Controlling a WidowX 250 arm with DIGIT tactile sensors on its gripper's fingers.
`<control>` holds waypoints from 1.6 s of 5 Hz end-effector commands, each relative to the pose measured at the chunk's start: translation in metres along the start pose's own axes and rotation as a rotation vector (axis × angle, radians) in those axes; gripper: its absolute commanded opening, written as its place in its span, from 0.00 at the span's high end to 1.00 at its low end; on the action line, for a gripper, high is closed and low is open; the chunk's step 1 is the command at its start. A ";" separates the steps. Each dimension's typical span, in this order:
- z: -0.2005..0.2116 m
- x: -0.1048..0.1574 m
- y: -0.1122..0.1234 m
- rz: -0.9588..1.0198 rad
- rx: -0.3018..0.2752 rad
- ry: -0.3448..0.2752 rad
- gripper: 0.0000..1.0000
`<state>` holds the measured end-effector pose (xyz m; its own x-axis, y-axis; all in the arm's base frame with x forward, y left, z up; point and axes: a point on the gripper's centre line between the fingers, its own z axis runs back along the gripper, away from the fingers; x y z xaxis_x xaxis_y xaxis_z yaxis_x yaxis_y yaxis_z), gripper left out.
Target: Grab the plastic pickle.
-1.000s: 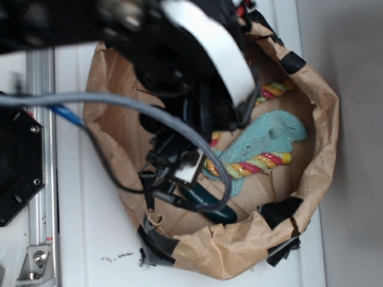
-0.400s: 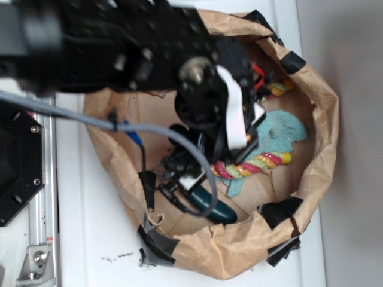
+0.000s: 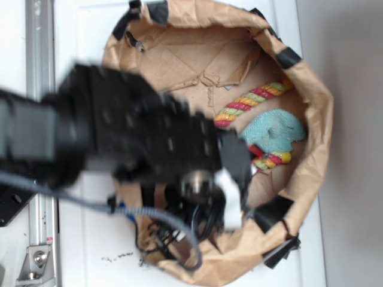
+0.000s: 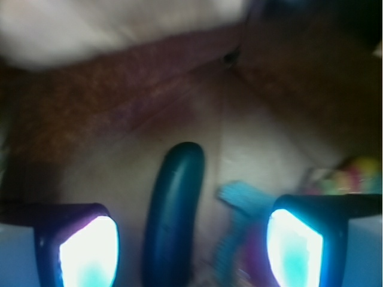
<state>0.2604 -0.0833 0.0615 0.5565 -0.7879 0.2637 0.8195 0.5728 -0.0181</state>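
Now, your gripper [image 4: 191,245] is spread wide, and the pickle [image 4: 173,215] lies lengthwise between its fingers on the floor of the paper bag [image 3: 311,89]; it looks light, stiff and slick, so pinch it across the middle. Also in the bag are a rope [image 3: 251,101] and a cloth [image 3: 275,128], both beside the pickle.

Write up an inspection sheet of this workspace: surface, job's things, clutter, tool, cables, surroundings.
Surface: white table carrying a brown paper bag, rim rolled down and patched with black tape.
Job's things: pickle lies on the bag floor, hidden by the arm in the exterior view.
Clutter: rope and teal cloth inside the bag.
Tool: open, pads on either side of the pickle, not touching it.
Cables: grey cable trailing off the arm.
Surroundings: metal rail along the table's edge.
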 end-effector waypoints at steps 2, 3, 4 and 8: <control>-0.032 0.017 -0.028 -0.046 0.017 0.175 0.00; -0.029 0.009 -0.009 0.143 0.046 0.235 0.80; -0.019 -0.001 0.011 0.270 0.047 0.222 1.00; 0.066 -0.006 0.040 0.488 0.069 0.047 0.00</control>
<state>0.2724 -0.0338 0.1000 0.8912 -0.4382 0.1171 0.4495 0.8880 -0.0975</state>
